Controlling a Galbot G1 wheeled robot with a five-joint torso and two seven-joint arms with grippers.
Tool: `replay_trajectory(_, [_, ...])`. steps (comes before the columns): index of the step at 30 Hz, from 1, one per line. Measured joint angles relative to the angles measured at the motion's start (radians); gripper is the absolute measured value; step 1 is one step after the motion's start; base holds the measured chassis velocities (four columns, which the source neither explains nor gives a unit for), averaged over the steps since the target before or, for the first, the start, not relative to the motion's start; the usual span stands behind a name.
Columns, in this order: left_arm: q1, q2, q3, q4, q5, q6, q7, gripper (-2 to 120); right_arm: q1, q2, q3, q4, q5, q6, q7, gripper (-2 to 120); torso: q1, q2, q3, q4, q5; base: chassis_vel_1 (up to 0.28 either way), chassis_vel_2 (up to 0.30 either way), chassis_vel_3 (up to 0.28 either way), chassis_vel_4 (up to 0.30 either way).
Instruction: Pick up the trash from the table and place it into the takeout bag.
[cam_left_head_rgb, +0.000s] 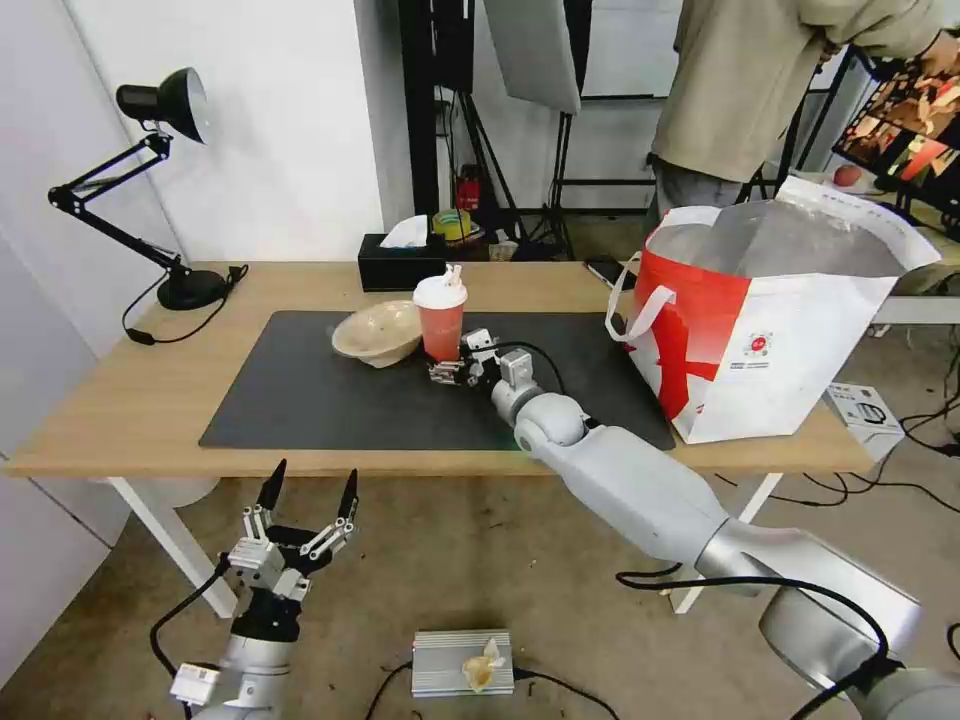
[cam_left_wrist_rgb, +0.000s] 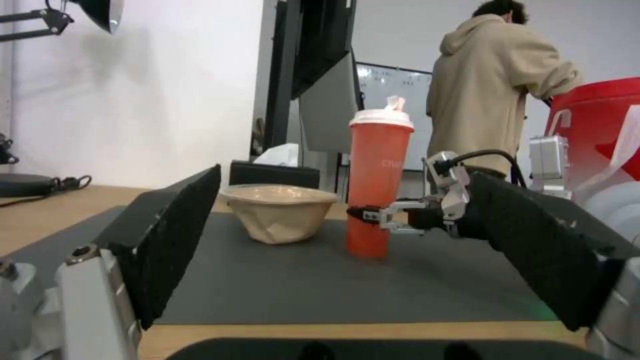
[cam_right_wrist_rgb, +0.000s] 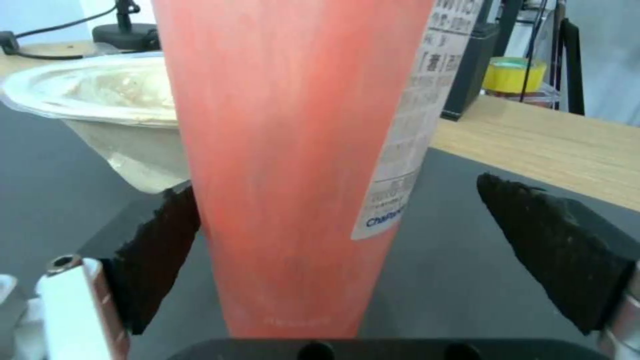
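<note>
A red cup (cam_left_head_rgb: 441, 320) with a white lid stands upright on the dark mat (cam_left_head_rgb: 300, 400) of the table (cam_left_head_rgb: 120, 400). A shallow beige bowl (cam_left_head_rgb: 378, 333) sits close beside it on the left. My right gripper (cam_left_head_rgb: 450, 360) is open and low around the cup's base. In the right wrist view one of the fingers (cam_right_wrist_rgb: 160, 250) touches the cup (cam_right_wrist_rgb: 287, 150) and the other stands apart from it. The white-and-red takeout bag (cam_left_head_rgb: 770, 330) stands open at the table's right end. My left gripper (cam_left_head_rgb: 310, 500) is open in front of the table's front edge, a little above the table top, holding nothing.
A black tissue box (cam_left_head_rgb: 400, 262) sits at the table's back edge and a black desk lamp (cam_left_head_rgb: 165, 200) at the back left. A small white box (cam_left_head_rgb: 865, 410) lies right of the bag. A silver box (cam_left_head_rgb: 462, 662) is on the floor.
</note>
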Motion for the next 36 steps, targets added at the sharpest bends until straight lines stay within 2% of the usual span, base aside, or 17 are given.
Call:
replay_trajectory(6, [-0.001,0.000,0.001,0.000,0.000,0.000,0.000,100,0.000,-0.002,0.002,0.000,0.007,0.004,-0.004,89,0.000,0.000,0.000,0.0000,0.0000,0.000,0.000,0.000,0.000])
replay_trajectory(9, [0.001,-0.001,0.002,0.000,0.001,0.000,0.000,100,-0.003,-0.003,0.003,0.004,0.009,0.006,-0.005,76,0.000,0.000,0.000,0.0000,0.0000,0.000,0.000,0.000,0.000])
replay_trajectory(10, [0.001,-0.001,0.002,0.000,0.001,0.000,0.000,100,-0.003,-0.003,0.003,0.004,0.009,0.006,-0.005,76,0.000,0.000,0.000,0.0000,0.0000,0.000,0.000,0.000,0.000])
replay_trajectory(13, [0.002,-0.002,0.002,0.000,0.001,0.000,0.000,100,-0.005,-0.005,0.003,0.007,0.011,0.008,-0.005,61,0.000,0.000,0.000,0.0000,0.0000,0.000,0.000,0.000,0.000])
replay_trajectory(17, [0.002,-0.003,0.001,0.000,0.002,-0.001,0.000,100,-0.005,-0.008,0.004,0.008,0.012,0.011,-0.005,52,0.000,0.000,0.000,0.0000,0.0000,0.000,0.000,0.000,0.000])
replay_trajectory(20, [0.002,-0.005,0.002,0.002,0.002,-0.002,0.000,100,-0.005,-0.012,0.005,0.013,0.014,0.012,-0.005,35,0.000,0.000,0.000,0.0000,0.0000,0.000,0.000,0.000,0.000])
replay_trajectory(24, [0.002,-0.006,0.003,0.003,0.002,-0.002,0.000,100,-0.005,-0.015,0.005,0.017,0.016,0.012,-0.004,27,0.000,0.000,0.000,0.0000,0.0000,0.000,0.000,0.000,0.000])
replay_trajectory(27, [-0.001,-0.007,0.004,0.003,0.003,-0.003,0.000,100,-0.007,-0.021,0.005,0.023,0.019,0.012,-0.002,16,0.000,0.000,0.000,0.0000,0.0000,0.000,0.000,0.000,0.000])
replay_trajectory(34, [0.000,-0.007,0.005,0.003,0.004,-0.003,0.000,100,-0.010,-0.030,0.008,0.037,0.024,0.012,0.005,3,0.000,0.000,0.000,0.0000,0.0001,0.000,0.000,0.000,0.000])
replay_trajectory(36, [0.000,-0.006,0.005,0.003,0.004,-0.003,0.001,100,-0.010,-0.037,0.008,0.051,0.033,0.012,0.013,3,0.000,0.000,0.000,0.0000,0.0000,0.000,0.000,0.000,0.000])
